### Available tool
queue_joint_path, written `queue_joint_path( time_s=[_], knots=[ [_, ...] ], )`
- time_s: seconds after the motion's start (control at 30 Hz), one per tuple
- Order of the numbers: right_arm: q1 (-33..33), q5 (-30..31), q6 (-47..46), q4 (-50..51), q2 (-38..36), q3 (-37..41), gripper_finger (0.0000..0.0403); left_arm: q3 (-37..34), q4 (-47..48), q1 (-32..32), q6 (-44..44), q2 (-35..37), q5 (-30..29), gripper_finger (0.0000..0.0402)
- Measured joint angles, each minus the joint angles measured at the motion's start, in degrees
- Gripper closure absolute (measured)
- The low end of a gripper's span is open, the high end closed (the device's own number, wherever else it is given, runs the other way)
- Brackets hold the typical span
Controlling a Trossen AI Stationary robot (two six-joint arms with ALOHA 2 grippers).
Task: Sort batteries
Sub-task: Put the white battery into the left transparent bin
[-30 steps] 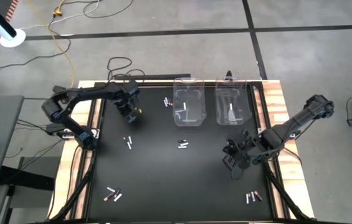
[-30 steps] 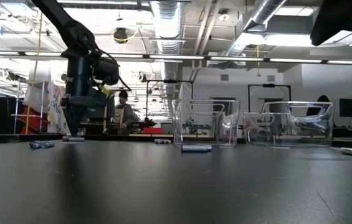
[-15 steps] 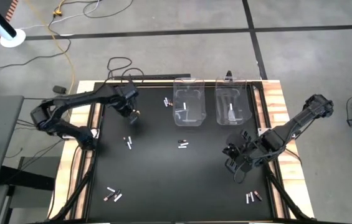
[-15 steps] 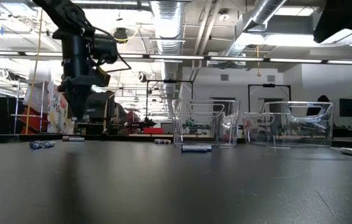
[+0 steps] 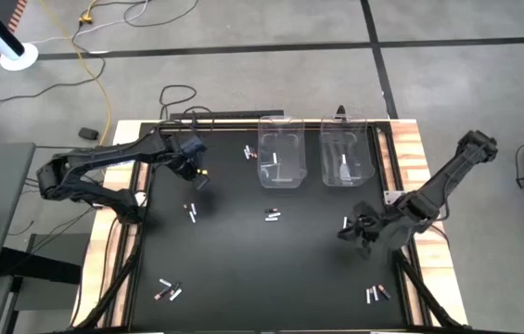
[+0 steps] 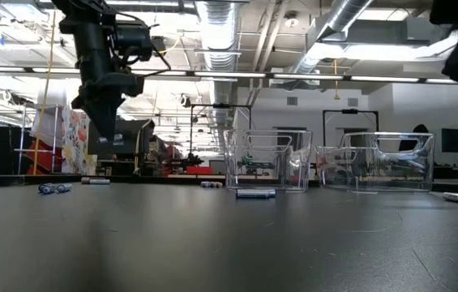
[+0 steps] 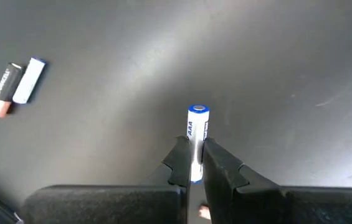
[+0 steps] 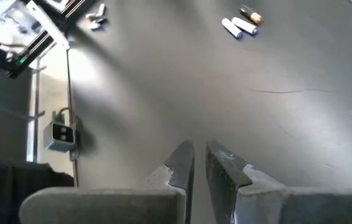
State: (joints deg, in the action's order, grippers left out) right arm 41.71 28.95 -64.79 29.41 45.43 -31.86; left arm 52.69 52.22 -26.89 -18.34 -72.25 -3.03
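The left claw (image 7: 192, 163), raised over the surface (image 5: 243, 260) at about ten o'clock, is clamped on a white AAA battery (image 7: 197, 134) near its lower end. The cell looks light, rigid and smooth-skinned (likely to slip or pivot), so a mid-barrel hold seems safer. The right claw (image 8: 199, 163), at four o'clock, is narrowly parted and empty.

Two clear bins (image 5: 281, 151) are counted. Loose batteries (image 5: 190, 212) are seen in six small clusters on the mat; one white battery (image 7: 197, 134) is gripped between the left jaws.
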Motion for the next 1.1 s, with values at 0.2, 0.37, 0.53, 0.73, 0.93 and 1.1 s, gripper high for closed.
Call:
queue_joint_path(
  time_s=[0.2,0.37,0.53,0.73,0.93,1.1],
  knots=[
    [-1.36,0.01,0.29,1.95,-8.14,3.48,0.0345,7.78,-0.27,3.24,-2.41,-0.02,-0.22,0.0386],
    [-3.58,0.0,2.09,1.76,-10.38,4.37,0.0345,16.1,-0.77,3.43,-2.54,0.0,-0.5,0.0386],
    [-4.89,-0.2,4.26,1.33,-10.25,4.37,0.0345,24.43,-3.31,3.47,-2.23,-2.66,-0.79,0.0386],
    [-4.98,-0.35,4.44,1.33,-10.23,4.37,0.0345,39.72,-3.39,3.97,8.03,-13.82,-0.98,0.0386],
    [-4.98,-0.39,2.95,1.29,-10.21,4.37,0.0345,59.29,-3.6,3.88,19.02,-29.37,-0.79,0.0386],
    [-5.0,-0.39,0.15,1.29,-10.2,4.37,0.0345,73.98,-3.62,3.75,29.67,-42.81,2.52,0.0386]
  ],
)
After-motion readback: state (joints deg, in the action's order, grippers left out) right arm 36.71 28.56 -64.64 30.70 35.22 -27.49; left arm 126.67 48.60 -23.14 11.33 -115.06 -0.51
